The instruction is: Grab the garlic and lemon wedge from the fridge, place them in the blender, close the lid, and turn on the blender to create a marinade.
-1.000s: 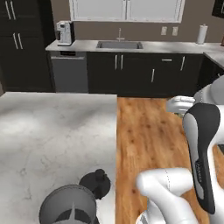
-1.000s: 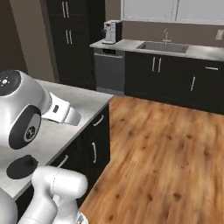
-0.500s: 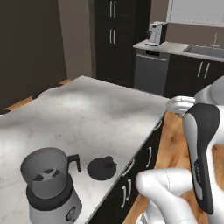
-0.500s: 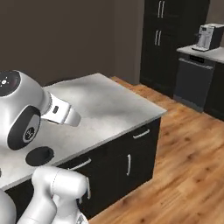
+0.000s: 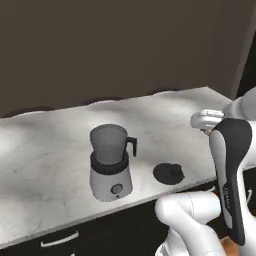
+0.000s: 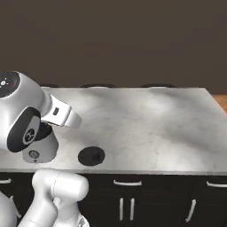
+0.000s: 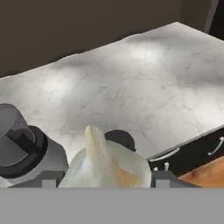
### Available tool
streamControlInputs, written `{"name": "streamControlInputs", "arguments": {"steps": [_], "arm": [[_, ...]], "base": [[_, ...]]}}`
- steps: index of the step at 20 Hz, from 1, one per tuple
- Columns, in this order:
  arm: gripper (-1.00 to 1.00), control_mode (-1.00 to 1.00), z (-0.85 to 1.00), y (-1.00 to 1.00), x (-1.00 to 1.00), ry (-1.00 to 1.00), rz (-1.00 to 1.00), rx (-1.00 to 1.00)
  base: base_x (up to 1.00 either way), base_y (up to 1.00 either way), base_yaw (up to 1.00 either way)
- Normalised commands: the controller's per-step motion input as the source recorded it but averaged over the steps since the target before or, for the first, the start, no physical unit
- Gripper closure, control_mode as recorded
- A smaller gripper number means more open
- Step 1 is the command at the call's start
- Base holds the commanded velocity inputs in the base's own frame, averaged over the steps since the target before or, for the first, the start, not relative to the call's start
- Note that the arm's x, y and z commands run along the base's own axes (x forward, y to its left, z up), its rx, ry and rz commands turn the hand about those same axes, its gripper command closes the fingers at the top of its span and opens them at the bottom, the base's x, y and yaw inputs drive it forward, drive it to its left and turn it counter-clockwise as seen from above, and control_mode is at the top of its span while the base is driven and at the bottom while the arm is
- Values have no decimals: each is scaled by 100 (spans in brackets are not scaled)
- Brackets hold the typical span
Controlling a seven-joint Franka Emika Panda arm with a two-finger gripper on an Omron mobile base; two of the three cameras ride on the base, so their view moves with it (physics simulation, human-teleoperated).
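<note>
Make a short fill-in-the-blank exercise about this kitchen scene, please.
1. The blender jar has no lid on it, so its top is ____.
2. The lid lies on the ____, beside the blender.
3. Between its fingers the gripper holds the ____.
4. The knob on the blender's base is ____ in shape.

Missing words: open; counter; garlic; round

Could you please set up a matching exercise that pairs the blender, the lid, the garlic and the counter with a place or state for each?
Things:
1. blender
2. lid
3. garlic
4. counter

Places or states:
A. held between the end effector's fingers
B. lying flat on the counter, beside the blender
C. pale marbled top over dark drawers
D. standing upright with its jar open

Pairs: 1-D, 2-B, 3-A, 4-C
</note>
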Motion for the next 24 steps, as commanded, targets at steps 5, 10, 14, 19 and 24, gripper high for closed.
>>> {"name": "streamControlInputs", "arguments": {"steps": [5,10,14,19,24], "arm": [[100,100,0,0,0,0,0,0],[100,100,0,0,0,0,0,0],[100,100,0,0,0,0,0,0],[100,100,0,0,0,0,0,0],[100,-100,0,19,48,9,1,0]], "base": [[0,27,90],[12,0,27],[34,32,12],[46,41,11],[20,12,4]]}}
